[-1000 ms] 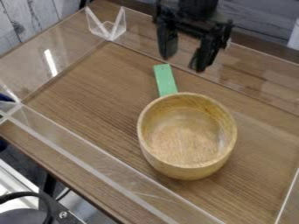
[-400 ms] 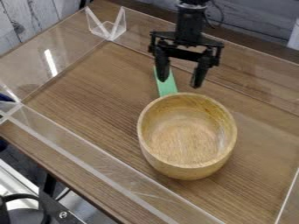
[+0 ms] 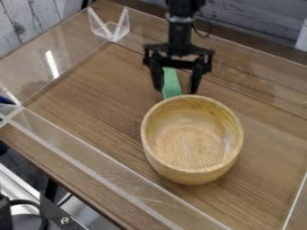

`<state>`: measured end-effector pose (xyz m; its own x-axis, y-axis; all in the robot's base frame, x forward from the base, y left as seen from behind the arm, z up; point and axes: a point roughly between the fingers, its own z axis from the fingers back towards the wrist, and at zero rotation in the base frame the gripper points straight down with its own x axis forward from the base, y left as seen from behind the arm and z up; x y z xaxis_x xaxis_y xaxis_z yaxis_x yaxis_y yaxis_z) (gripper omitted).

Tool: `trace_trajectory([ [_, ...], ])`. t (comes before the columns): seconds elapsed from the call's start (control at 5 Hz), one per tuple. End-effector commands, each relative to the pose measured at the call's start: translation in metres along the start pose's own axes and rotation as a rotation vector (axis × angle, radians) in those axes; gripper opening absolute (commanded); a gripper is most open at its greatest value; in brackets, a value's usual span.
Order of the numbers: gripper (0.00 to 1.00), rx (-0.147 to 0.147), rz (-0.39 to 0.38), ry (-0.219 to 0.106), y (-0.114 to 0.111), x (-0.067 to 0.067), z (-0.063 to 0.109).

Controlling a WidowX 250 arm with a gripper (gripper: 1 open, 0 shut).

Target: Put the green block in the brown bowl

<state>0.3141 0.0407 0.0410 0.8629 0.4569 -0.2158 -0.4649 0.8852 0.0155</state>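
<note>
A black gripper (image 3: 179,79) points down with its fingers spread wide on either side of the green block (image 3: 171,84), which lies flat on the wooden table (image 3: 84,99) just beyond the brown bowl (image 3: 192,139), apparently ready to grasp it.

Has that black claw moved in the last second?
Yes. The gripper has come down and leftward in the picture, from beyond the bowl to straddling the green block, jaws open.
</note>
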Motion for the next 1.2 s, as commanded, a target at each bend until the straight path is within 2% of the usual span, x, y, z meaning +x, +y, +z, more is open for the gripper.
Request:
trace_trajectory([
  [0.0, 1.00, -0.039, 0.070, -0.051, -0.009, 0.011, 0.002],
  [0.2, 0.00, -0.061, 0.106, -0.047, -0.015, 0.015, -0.004],
  [0.4, 0.00, -0.111, 0.081, -0.072, -0.017, 0.014, -0.008],
  [0.6, 1.00, -0.165, 0.059, -0.102, -0.018, 0.011, -0.008],
  [0.8, 0.00, -0.141, 0.030, -0.109, -0.014, 0.011, -0.005],
  [1.0, 0.00, -0.116, -0.006, -0.117, -0.011, 0.010, 0.002],
])
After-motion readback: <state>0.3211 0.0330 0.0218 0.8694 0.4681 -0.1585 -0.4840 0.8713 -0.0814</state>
